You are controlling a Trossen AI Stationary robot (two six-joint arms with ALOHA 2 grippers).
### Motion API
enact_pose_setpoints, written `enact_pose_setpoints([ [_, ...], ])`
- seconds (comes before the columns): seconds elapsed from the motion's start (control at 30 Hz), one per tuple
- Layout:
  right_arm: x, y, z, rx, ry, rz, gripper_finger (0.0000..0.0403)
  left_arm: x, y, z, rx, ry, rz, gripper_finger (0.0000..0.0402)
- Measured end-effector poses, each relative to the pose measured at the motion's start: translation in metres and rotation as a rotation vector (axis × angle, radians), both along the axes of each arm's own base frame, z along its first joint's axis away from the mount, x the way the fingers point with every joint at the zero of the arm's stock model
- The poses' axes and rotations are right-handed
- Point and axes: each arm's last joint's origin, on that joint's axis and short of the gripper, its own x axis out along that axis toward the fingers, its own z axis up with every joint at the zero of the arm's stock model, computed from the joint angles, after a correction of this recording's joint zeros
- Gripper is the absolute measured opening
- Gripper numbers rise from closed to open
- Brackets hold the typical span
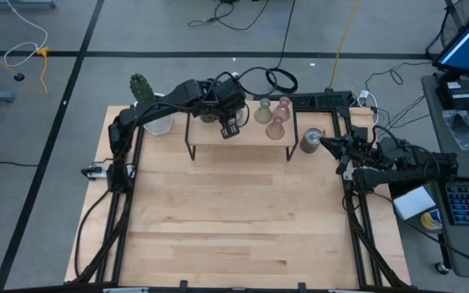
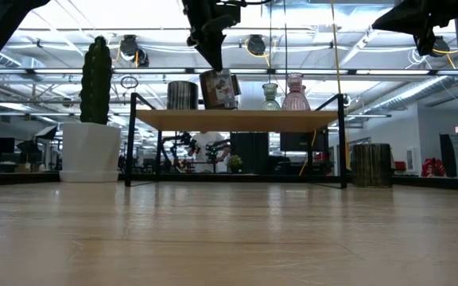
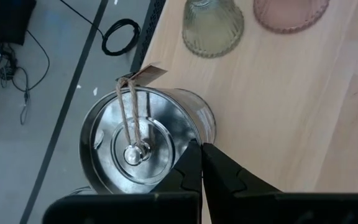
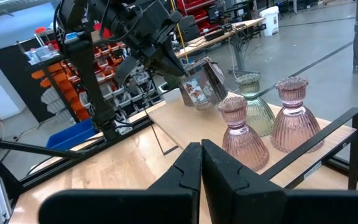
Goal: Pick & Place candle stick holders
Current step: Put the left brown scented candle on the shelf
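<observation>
The left end effector (image 3: 201,163) is over the small raised shelf (image 1: 255,135) at the far side of the desk (image 1: 234,220), its fingers pressed together on the rim of a silver mottled cup (image 3: 143,142), which hangs tilted just above the shelf's left part in the low view. A second silver cup (image 2: 182,94) stands on the shelf just left of it, and a third (image 1: 310,141) sits on the desk by the shelf's right end. The olive-green holder (image 1: 263,112) and two pale pink holders (image 1: 279,118) stand close together on the shelf's right half. The right end effector (image 4: 201,163) is pinched shut on nothing, waiting near the desk's right edge. To do this step well, I judge the tilted cup should be brought level before it comes down, lowered into the bare gap between the standing cup and the olive-green holder, and freed only once its base rests flat. A thin rim pinch could let it swing, so slow motion seems wise.
</observation>
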Motion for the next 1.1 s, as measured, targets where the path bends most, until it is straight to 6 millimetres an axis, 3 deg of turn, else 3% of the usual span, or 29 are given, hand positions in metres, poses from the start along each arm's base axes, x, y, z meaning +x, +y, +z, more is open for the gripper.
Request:
enact_pose_setpoints([
  [0.33, 0.000, 0.000, 0.000, 0.003, -0.001, 0.000, 0.0004, 0.000, 0.001, 0.000, 0.011, 0.010, -0.018, 0.0000],
  [0.63, 0.000, 0.000, 0.000, 0.005, -0.002, 0.003, 0.0004, 0.011, 0.005, -0.019, 0.011, 0.074, -0.027, 0.0000],
  [1.1, 0.000, 0.000, 0.000, 0.004, -0.002, 0.003, 0.0004, 0.010, 0.010, -0.020, 0.016, 0.077, -0.014, 0.0001],
])
